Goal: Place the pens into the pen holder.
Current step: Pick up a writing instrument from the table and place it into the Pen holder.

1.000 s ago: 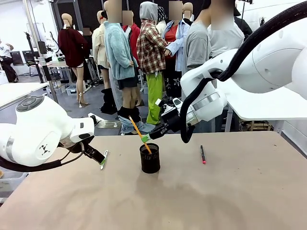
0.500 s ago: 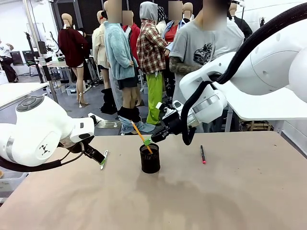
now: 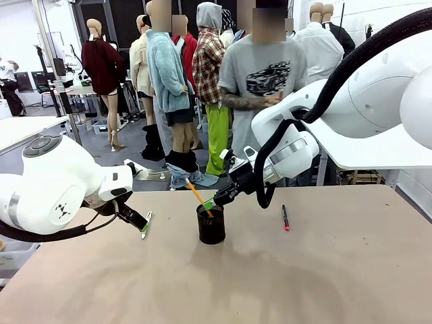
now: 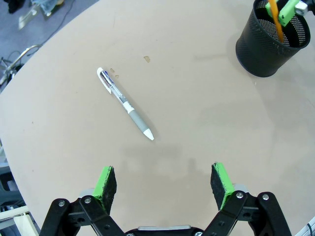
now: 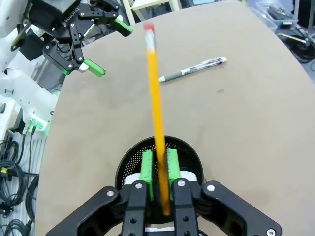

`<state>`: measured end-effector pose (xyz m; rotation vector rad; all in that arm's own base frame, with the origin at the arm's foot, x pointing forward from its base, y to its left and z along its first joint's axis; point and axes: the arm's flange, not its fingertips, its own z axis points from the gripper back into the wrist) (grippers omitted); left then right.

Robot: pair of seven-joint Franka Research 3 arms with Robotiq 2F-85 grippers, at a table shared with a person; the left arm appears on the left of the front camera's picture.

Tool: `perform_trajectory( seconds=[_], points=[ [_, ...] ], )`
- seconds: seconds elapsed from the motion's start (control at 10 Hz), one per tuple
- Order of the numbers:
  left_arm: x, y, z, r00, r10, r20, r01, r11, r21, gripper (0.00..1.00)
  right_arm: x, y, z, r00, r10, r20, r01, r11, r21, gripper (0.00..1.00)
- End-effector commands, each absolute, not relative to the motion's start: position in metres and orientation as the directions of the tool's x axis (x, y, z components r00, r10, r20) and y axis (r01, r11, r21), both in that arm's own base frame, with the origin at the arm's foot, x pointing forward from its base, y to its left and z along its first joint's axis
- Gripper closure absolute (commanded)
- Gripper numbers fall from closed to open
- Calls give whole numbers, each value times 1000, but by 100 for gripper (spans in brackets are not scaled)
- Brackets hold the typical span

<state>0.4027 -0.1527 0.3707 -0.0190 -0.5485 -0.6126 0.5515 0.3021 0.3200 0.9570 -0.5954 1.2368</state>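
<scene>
1. Right pincer (image 5: 158,158) sits right over the pen holder (image 5: 193,156), jaws narrow, w/ the orange pencil (image 5: 153,83) between the green pads (image 5: 146,164). You can't tell whether they pinch it or have let go.
2. Pencil's lower end is down inside the mesh cup, eraser end up. In the front view it leans out of the holder (image 3: 211,233) toward the robot's left.
3. Holder contents: one orange pencil is what you can see. Anything deeper is hidden by the mesh and the pincer.
4. Left pincer (image 4: 162,169) is wide open, nothing in it, hovering over bare table (image 4: 206,123).
5. Key relation for you: the silvery-white pen (image 4: 125,103) lies flat ahead of those open jaws, apart from both pads. Its long axis runs diagonal to the line between the pads, pointed end toward the pincer. Probably you'll need a wrist roll so the pads cross the barrel, then a drop. The left arm is clearly the nearer one.
6. From that pen, the holder (image 4: 261,54) is well apart, off toward the right arm's side, so expect a carry, not a nudge.
7. Dark pen (image 3: 285,218), pink-red tip, lies flat on the table on the holder's right side, apart from it. Its axis runs roughly near-to-far, and the right arm is nearer to it.
8. Judging by this: one pencil about in, at least two pens yet to go.
</scene>
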Motion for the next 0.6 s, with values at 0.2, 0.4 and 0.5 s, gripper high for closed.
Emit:
perform_trajectory(
  seconds=[0.2,0.4,0.5],
  points=[
    [403,-151,371,682,-537,496,548,825,139,0,549,298,329,217,480,850,-971,16,239,52],
    [403,-151,371,682,-537,496,548,825,139,0,548,275,354,229,468,854,-973,86,214,52],
    [403,-151,371,682,-537,496,548,825,139,0,550,258,372,224,476,850,-974,135,180,52]
  ],
)
